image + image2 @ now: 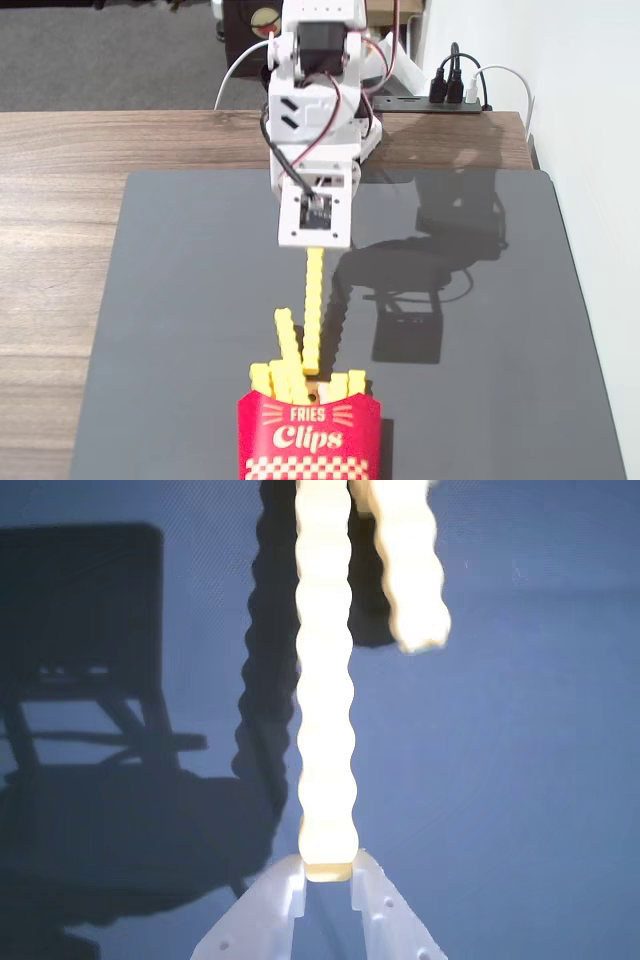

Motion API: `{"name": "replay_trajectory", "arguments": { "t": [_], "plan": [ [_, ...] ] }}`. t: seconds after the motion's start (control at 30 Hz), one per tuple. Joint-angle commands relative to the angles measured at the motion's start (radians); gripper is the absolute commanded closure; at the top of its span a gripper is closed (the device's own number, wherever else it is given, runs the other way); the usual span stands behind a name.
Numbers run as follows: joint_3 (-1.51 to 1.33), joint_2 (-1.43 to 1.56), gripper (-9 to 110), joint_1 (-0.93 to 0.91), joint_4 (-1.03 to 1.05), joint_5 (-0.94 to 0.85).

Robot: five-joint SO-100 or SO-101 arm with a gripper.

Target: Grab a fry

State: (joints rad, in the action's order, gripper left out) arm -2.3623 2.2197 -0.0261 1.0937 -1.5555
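Observation:
My gripper point(328, 870) is shut on the near end of a bright yellow notched fry point(325, 680). In the fixed view the fry point(313, 310) runs from under my white wrist housing, which hides the gripper point(315, 246), down to the mouth of the red "Fries Clips" carton point(310, 435). Its far tip sits at or just above the carton's opening. Several other fries point(287, 345) stand in the carton, one taller than the rest. One of these fries point(410, 570) shows blurred at the top of the wrist view.
The carton stands at the front edge of a dark grey mat point(180, 300) on a wooden table point(60, 200). A power strip with cables point(450, 95) lies behind the table at the back right. A white wall point(600, 120) runs along the right.

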Motion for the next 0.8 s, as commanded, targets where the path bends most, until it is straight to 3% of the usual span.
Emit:
{"name": "replay_trajectory", "arguments": {
  "t": [0.0,0.77],
  "plan": [
    [0.005,0.095,101,0.012,0.044,0.002],
    [0.218,0.362,101,0.034,0.334,-0.011]
  ]
}}
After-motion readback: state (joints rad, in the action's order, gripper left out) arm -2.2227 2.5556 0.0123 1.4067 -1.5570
